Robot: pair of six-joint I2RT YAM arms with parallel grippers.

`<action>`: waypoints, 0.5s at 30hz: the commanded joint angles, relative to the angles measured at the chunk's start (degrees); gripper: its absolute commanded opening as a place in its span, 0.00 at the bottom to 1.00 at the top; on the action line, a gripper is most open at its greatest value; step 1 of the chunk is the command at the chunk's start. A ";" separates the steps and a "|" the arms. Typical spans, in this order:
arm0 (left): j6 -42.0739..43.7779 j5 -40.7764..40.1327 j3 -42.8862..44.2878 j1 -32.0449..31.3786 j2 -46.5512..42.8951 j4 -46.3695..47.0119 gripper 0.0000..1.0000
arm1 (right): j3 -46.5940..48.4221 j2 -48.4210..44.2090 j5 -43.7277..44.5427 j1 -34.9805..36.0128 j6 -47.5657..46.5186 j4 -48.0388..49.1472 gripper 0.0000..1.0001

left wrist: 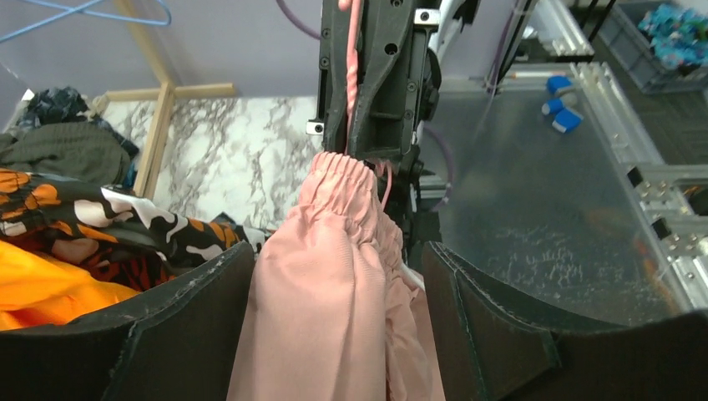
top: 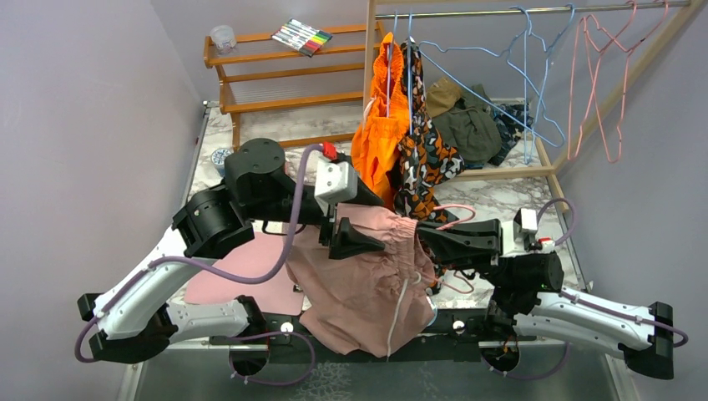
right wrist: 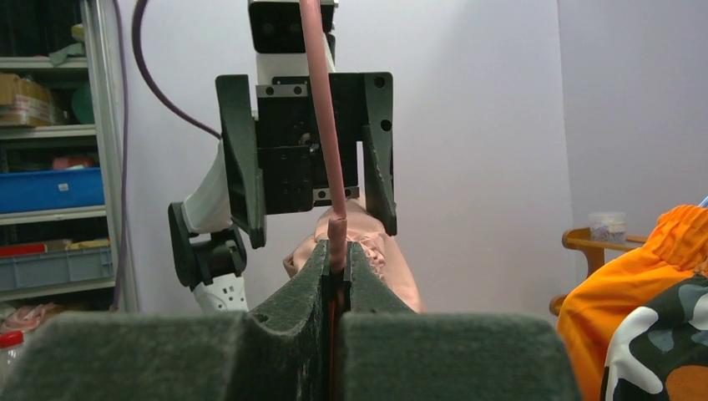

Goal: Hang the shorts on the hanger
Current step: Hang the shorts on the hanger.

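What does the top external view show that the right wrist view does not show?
Only the top external view shows the markers on the wooden shelf, the light-blue hangers on the rail and the white drawstring. Only the right wrist view shows how the right gripper is shut on the hanger wire, and a blue bin. Both show the shorts, the orange garment and the left gripper.

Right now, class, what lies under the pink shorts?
A flat pink mat sticks out from under the shorts on the left, and the black base rail passes beneath their hem. The fabric covers the table below; how far the hanger runs inside is hidden.
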 commanded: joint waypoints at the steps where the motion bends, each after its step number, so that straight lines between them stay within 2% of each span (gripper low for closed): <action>1: 6.30 -9.43 4.41 -4.01 0.60 -8.30 0.74 | 0.17 0.48 -1.42 -0.26 -0.91 0.29 0.01; 7: 9.91 -16.67 7.01 -8.70 2.83 -13.81 0.64 | 0.89 0.78 -1.82 -0.21 -1.68 -1.34 0.01; 12: 11.32 -19.49 6.99 -11.49 4.47 -16.25 0.48 | 1.17 1.34 -2.28 -0.22 -1.95 -1.70 0.01; 15: 11.85 -20.36 7.14 -12.35 5.06 -16.88 0.42 | 1.13 1.69 -2.45 -0.21 -1.76 -1.35 0.01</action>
